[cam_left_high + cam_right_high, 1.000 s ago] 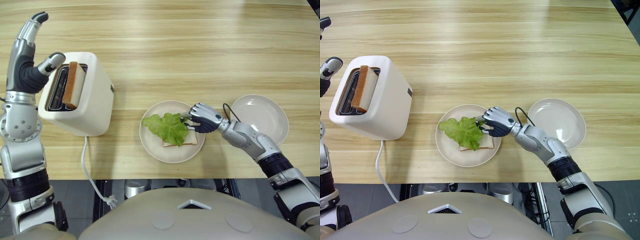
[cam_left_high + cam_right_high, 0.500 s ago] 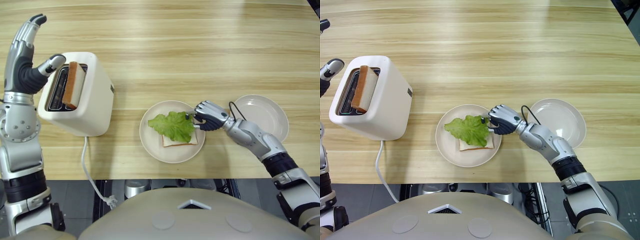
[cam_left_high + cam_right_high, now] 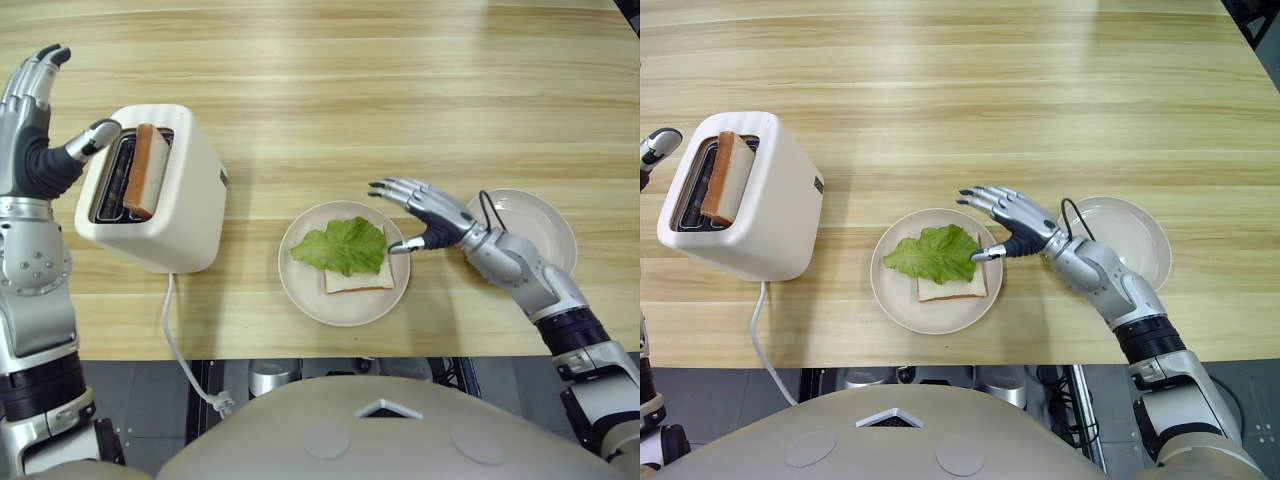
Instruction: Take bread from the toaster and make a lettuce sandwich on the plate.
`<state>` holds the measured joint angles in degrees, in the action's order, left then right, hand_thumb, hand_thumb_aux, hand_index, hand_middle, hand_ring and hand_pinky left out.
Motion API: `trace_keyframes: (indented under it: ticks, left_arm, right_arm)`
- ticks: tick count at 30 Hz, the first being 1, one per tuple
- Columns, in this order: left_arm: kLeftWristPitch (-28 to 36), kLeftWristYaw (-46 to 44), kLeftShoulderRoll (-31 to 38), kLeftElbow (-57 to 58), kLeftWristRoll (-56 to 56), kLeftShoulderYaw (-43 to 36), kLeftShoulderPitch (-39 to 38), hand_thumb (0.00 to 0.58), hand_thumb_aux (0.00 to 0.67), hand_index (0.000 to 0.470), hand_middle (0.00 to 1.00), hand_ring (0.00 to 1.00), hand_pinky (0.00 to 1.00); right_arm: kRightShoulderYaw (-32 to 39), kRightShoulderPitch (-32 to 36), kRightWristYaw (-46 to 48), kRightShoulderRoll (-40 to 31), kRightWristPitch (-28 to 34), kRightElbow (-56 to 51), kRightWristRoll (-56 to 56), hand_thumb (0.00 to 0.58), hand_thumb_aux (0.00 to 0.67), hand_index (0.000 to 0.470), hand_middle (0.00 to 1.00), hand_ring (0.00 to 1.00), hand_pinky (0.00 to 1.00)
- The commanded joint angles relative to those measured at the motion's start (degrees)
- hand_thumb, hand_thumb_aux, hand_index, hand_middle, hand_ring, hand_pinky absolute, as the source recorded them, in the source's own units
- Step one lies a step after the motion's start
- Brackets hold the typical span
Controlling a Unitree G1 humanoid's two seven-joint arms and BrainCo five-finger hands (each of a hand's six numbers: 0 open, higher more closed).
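Note:
A white toaster (image 3: 170, 205) stands at the left with one bread slice (image 3: 146, 170) sticking up from its slot. My left hand (image 3: 35, 140) is open, raised just left of the toaster, not touching the bread. A cream plate (image 3: 340, 296) in the middle holds a bread slice (image 3: 362, 281) with a green lettuce leaf (image 3: 340, 246) lying on top. My right hand (image 3: 425, 210) is open, fingers spread, at the plate's right rim, clear of the lettuce.
A second, bare white plate (image 3: 535, 222) sits at the right, partly under my right forearm. The toaster's white cord (image 3: 175, 340) runs off the table's near edge. The wooden table (image 3: 380, 90) stretches wide behind the plates.
My right hand has let go of the lettuce, spread its fingers and drawn back right; the leaf now rests on the bread. My left hand has shifted slightly left of the toaster.

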<state>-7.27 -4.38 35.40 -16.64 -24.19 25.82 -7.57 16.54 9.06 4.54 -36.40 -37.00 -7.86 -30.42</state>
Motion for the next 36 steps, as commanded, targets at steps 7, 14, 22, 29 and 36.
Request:
trace_keyframes:
  ticks: [7, 14, 22, 29, 36]
  left_arm:
    - [9.3, -2.7, 0.1, -1.2, -10.0, -4.6, -4.1, 0.0, 0.0, 0.0, 0.0, 0.0, 0.0]
    - [13.5, -6.2, -0.1, -1.8, -12.9, -9.9, -4.6, 0.385, 0.281, 0.193, 0.0, 0.0, 0.0]
    - [14.1, -9.3, 0.4, -2.8, -12.3, -12.4, -4.9, 0.563, 0.554, 0.381, 0.0, 0.0, 0.0]
    - [14.4, -7.3, 1.1, -3.9, -13.7, -10.3, -3.4, 0.58, 0.67, 0.46, 0.0, 0.0, 0.0]
    - [11.2, -4.0, 2.2, -8.0, -11.2, -6.6, 3.0, 0.58, 0.67, 0.46, 0.07, 0.07, 0.07]
  right_arm:
    - [-2.6, 2.3, 2.2, 2.2, 1.3, 2.3, 2.3, 0.0, 0.0, 0.0, 0.0, 0.0, 0.0]
    - [-2.8, 2.5, 1.7, 3.8, 0.4, 1.4, 2.3, 0.0, 0.0, 0.0, 0.0, 0.0, 0.0]
    - [-3.5, 1.9, 0.5, 4.7, 0.1, 1.2, 1.7, 0.0, 0.0, 0.0, 0.0, 0.0, 0.0]
    - [-3.4, 1.5, -0.7, 5.3, -0.1, 0.7, 1.2, 0.0, 0.0, 0.0, 0.0, 0.0, 0.0]
    - [-4.1, 2.2, -2.5, 6.3, -0.7, -0.2, 0.8, 0.0, 0.0, 0.0, 0.0, 0.0, 0.0]
